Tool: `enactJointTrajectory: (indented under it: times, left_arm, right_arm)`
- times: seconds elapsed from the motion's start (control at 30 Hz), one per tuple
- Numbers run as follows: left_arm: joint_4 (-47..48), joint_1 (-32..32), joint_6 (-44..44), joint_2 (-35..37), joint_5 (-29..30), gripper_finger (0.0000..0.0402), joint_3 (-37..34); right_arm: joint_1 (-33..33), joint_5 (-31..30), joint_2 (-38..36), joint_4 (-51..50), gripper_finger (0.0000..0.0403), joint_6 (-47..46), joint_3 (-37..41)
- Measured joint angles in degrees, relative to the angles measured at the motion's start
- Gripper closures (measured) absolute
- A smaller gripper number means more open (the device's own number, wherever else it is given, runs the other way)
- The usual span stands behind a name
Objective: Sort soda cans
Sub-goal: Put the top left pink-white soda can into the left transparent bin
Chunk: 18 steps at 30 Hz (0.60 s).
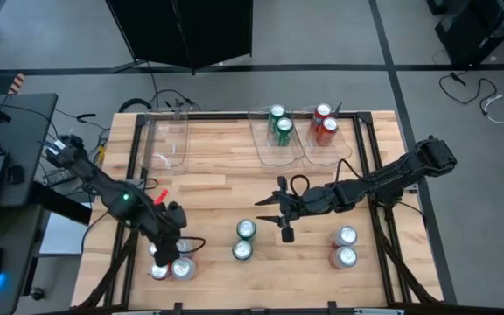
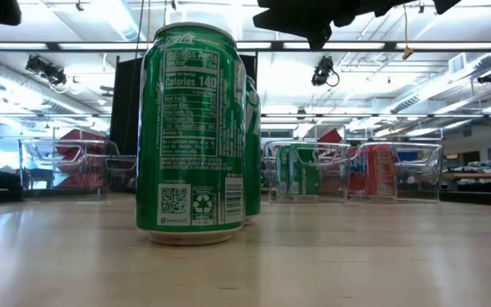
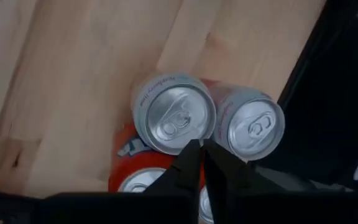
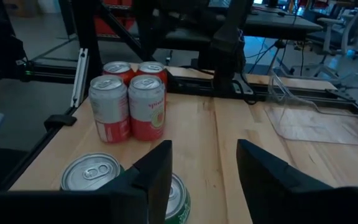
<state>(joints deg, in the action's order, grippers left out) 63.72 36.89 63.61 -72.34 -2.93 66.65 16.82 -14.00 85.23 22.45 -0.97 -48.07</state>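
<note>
My left gripper (image 1: 170, 251) is shut and points down over a cluster of red and silver-white soda cans (image 1: 171, 269) at the table's near left. In the left wrist view its fingertips (image 3: 199, 151) sit between two silver-topped cans (image 3: 174, 115) (image 3: 257, 127) and a red can (image 3: 135, 177). My right gripper (image 1: 278, 217) is open and empty, level above the table just right of two green cans (image 1: 244, 241). The green cans also show under its fingers in the right wrist view (image 4: 92, 175) and in the low view (image 2: 194, 132). Two more cans (image 1: 346, 247) stand at the near right. My left gripper comes from above with shut fingertips over the gap between the can tops (image 3: 194, 134). I cannot tell whether it touches a can.
Three clear bins stand along the far edge. The left one (image 1: 169, 140) holds nothing, the middle one (image 1: 269, 149) two green cans, the right one (image 1: 335, 150) two red cans. Black rails (image 1: 383, 236) run along the table's sides. Bare wood lies mid-table.
</note>
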Motion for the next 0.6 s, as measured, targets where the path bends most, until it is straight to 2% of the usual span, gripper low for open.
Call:
enactJointTrajectory:
  times: [0.23, 0.43, 0.6]
  left_arm:
    - [-0.98, 0.17, 0.26, -2.95, -2.98, 0.0288, 0.0]
    - [-5.84, 0.15, 0.23, -3.48, -2.38, 0.019, 0.0]
    - [-6.31, 0.13, 0.97, -3.47, -1.47, 0.0114, 0.0]
  right_arm:
    - [0.0, 0.17, 0.0, -0.01, 0.0237, 0.06, 0.0]
    - [0.0, 0.2, 0.0, -0.02, 0.0235, 0.94, 0.0]
    - [0.0, 0.22, 0.0, -0.02, 0.0235, 1.03, 0.0]
